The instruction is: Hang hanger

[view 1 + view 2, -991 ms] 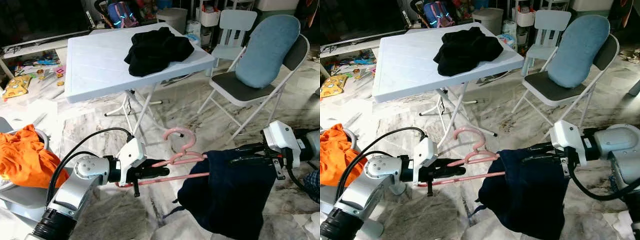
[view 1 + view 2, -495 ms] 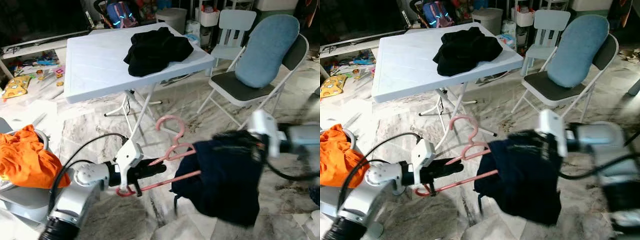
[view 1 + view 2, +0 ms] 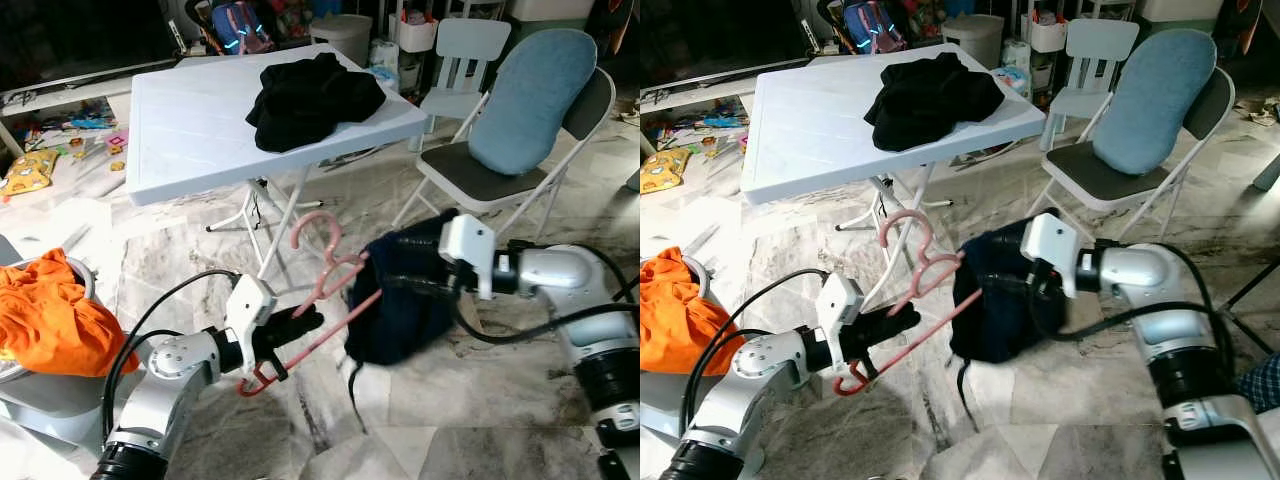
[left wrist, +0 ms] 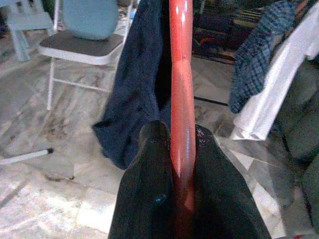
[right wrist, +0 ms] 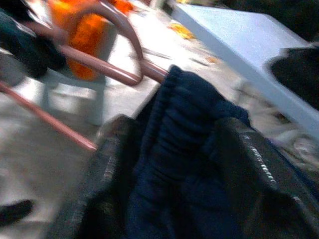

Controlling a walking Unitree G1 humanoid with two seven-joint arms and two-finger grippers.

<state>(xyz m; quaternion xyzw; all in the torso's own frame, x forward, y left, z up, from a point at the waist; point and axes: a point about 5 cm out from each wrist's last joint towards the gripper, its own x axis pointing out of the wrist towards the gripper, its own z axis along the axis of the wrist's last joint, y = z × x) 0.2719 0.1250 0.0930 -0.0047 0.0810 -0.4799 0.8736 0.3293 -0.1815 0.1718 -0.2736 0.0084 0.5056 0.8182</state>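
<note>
Marble floor below, left gripper (image 3: 300, 325) clamps the tilted pink hanger (image 3: 325, 290); right gripper (image 5: 169, 164) pinches navy garment (image 3: 405, 300).

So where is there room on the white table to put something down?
The table is bare across its left and near part. The far right corner is crowded by the black clothes. Both grippers, left and right, are busy with the pink hanger and navy garment.

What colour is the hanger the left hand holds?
Pink: the hanger shows best in the left eye view, clamped in the left hand.
</note>
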